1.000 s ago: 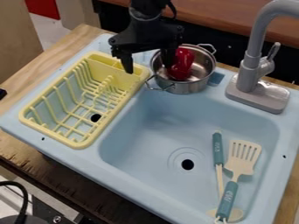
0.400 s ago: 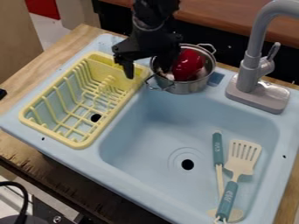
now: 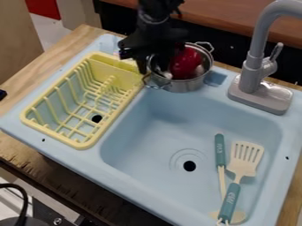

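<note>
One metal pot (image 3: 189, 84) sits in the upper middle of the frame, on the back rim of the light-blue sink (image 3: 147, 132), with a glossy red object (image 3: 187, 62) inside it. Over the pot's left side hangs the black gripper (image 3: 154, 70); whether it is open or closed on the pot's wall, I cannot tell. Just left is a yellow dish rack (image 3: 82, 144). The pot looks stiff, thin-walled and fairly light, though its smooth metal could slip; its rim or a loop handle (image 3: 205, 46) offers the best hold. Kept level, it should not spill the red object, which looks smooth and slippery.
</note>
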`<state>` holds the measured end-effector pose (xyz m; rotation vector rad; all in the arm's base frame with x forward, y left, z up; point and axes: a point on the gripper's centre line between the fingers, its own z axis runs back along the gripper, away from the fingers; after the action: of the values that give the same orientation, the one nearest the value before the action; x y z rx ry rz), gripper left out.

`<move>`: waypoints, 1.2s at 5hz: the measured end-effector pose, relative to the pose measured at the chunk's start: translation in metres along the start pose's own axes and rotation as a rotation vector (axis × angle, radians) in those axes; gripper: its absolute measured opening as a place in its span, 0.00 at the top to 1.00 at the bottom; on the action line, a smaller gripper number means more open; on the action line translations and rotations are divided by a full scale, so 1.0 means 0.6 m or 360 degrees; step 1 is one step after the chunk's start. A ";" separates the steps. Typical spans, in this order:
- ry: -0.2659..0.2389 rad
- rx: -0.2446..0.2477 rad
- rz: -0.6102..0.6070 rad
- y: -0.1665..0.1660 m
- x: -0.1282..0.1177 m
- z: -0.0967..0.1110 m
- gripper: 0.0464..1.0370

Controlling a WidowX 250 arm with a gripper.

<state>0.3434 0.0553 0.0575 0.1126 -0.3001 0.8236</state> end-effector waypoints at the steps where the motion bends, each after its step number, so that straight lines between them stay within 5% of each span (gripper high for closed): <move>1: -0.0005 0.0011 -0.0006 0.001 0.000 -0.001 0.84; 2: -0.0017 0.0005 -0.0003 0.000 0.001 -0.001 0.96; 3: -0.0017 -0.0023 0.0021 0.000 -0.004 0.001 0.97; 6: -0.0045 -0.0257 -0.0157 0.049 -0.064 0.059 0.99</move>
<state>0.2894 0.0404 0.0790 -0.0118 -0.3835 0.6980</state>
